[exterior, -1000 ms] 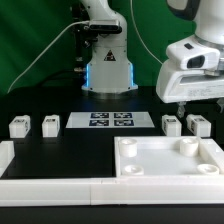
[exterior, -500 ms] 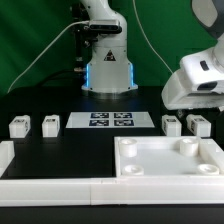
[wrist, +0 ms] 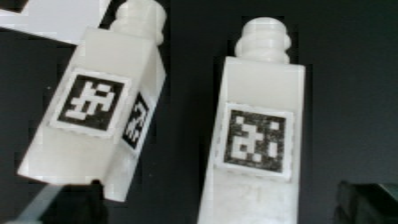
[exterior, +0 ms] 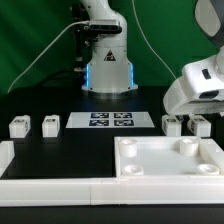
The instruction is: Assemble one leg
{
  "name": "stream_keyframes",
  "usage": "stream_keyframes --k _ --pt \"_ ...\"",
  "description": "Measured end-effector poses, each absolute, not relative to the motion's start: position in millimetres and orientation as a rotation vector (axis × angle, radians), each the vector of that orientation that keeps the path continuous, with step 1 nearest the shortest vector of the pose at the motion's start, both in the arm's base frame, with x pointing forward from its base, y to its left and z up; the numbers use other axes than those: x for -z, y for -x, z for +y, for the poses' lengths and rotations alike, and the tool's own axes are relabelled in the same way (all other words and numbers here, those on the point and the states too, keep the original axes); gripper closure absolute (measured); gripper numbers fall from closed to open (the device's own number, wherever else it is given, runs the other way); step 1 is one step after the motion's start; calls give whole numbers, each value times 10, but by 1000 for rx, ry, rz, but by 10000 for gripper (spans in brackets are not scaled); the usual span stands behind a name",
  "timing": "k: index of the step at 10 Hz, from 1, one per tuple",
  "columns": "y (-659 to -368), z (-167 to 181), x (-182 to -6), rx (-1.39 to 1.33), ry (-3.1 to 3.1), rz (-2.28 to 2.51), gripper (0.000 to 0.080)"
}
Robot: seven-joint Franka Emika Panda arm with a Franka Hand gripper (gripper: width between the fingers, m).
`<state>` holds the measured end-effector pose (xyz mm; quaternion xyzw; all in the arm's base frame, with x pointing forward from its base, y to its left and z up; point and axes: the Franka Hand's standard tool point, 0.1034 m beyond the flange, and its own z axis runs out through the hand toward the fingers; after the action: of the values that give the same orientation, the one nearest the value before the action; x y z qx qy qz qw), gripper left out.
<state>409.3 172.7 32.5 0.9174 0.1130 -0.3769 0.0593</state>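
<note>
Four small white legs with black-and-white tags lie on the black table in the exterior view: two on its left (exterior: 18,127) (exterior: 49,124) and two on its right (exterior: 172,125) (exterior: 199,125). My gripper (exterior: 186,114) hangs just above the right pair. In the wrist view, two legs lie side by side with tags facing up. One leg (wrist: 260,135) lies between my open fingers (wrist: 61,205), the other leg (wrist: 103,100) lies beside it. My gripper (wrist: 217,205) is open and holds nothing.
The large white square slab (exterior: 170,160) with raised rim and corner sockets lies at the front of the exterior view's right. A white rail (exterior: 45,186) runs along the front. The marker board (exterior: 107,121) lies mid-table before the robot base (exterior: 107,70).
My gripper has come down, ending low over the right pair of legs. The legs and slab have not moved.
</note>
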Motion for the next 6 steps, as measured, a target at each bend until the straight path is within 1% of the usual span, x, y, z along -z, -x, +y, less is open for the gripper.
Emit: stream_keyframes --k 1,2,3,6 --pt "-4070 1728 -318 1300 -2684 340 150" --pt "-4111 1750 -286 1404 -2620 338 150" --pt "-4162 1778 -238 1418 -2614 338 150" --pt "-4152 1795 -242 1415 -2613 345 150"
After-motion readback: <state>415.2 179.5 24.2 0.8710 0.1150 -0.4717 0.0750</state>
